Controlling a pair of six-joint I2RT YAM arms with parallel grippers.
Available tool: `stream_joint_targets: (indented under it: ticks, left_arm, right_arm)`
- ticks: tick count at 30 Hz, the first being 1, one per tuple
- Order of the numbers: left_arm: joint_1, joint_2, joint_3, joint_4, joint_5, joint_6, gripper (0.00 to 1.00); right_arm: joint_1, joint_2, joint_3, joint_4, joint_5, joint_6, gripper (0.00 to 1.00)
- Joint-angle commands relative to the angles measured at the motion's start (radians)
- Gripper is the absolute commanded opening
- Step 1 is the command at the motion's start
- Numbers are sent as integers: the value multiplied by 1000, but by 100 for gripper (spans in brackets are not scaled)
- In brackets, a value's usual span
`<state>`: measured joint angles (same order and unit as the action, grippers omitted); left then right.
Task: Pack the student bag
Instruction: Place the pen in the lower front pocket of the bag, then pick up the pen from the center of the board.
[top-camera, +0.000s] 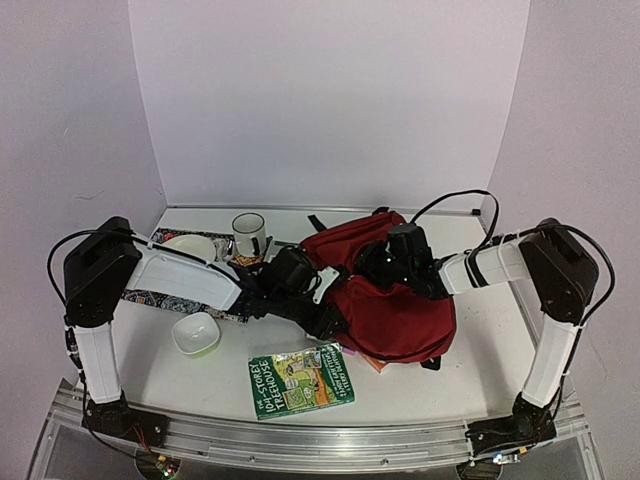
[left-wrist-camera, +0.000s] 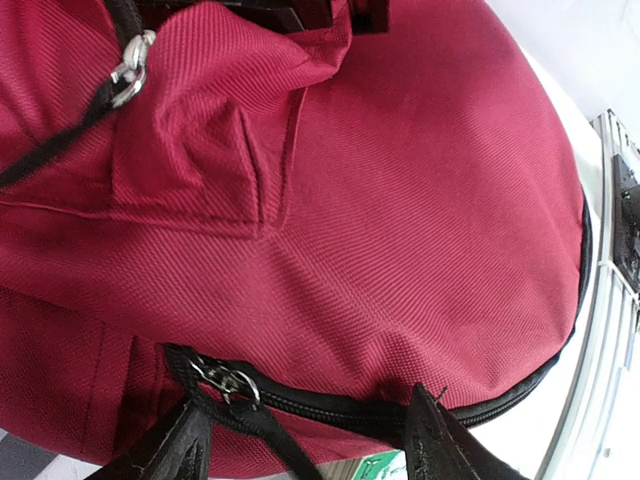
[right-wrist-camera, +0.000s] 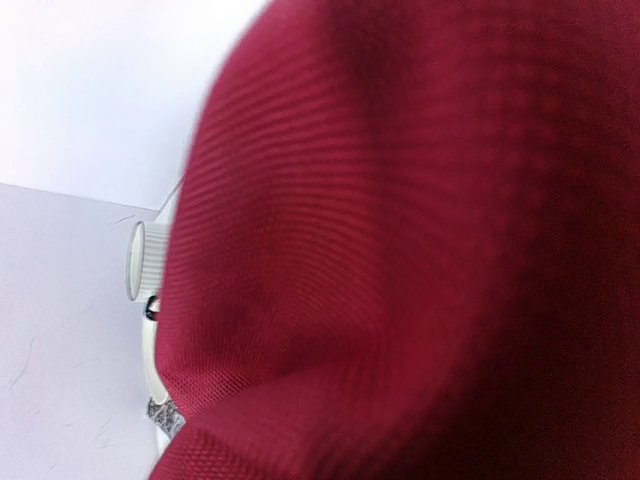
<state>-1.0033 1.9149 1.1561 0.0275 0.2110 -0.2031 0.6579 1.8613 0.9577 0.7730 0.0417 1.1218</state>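
The student bag (top-camera: 400, 305), dark red with black straps, lies on the table right of centre. My left gripper (top-camera: 327, 318) is at the bag's near left edge. In the left wrist view its two black fingertips (left-wrist-camera: 440, 440) stand wide apart, open. The bag's black zipper (left-wrist-camera: 330, 410) and the cord under its metal pull ring (left-wrist-camera: 228, 380) run between them. My right gripper (top-camera: 385, 265) is pressed against the bag's top. Red fabric (right-wrist-camera: 400, 260) fills the right wrist view and hides its fingers.
A green book (top-camera: 300, 380) lies in front of the bag, an orange edge (top-camera: 372, 362) peeking from under it. A white bowl (top-camera: 196, 333), a patterned mat (top-camera: 165, 295), a plate (top-camera: 190, 245) and a mug (top-camera: 249, 232) sit to the left.
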Motion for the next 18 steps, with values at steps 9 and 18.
stream_joint_targets:
  ticks: [9,18]
  left_arm:
    - [-7,-166,-24,1,-87,-15,69]
    - [31,-246,-39,-95,-156,-44,71]
  right_arm:
    - [3,-173,18,-258,-33,-123,58]
    - [22,-350,29,-641,-24,-302,62]
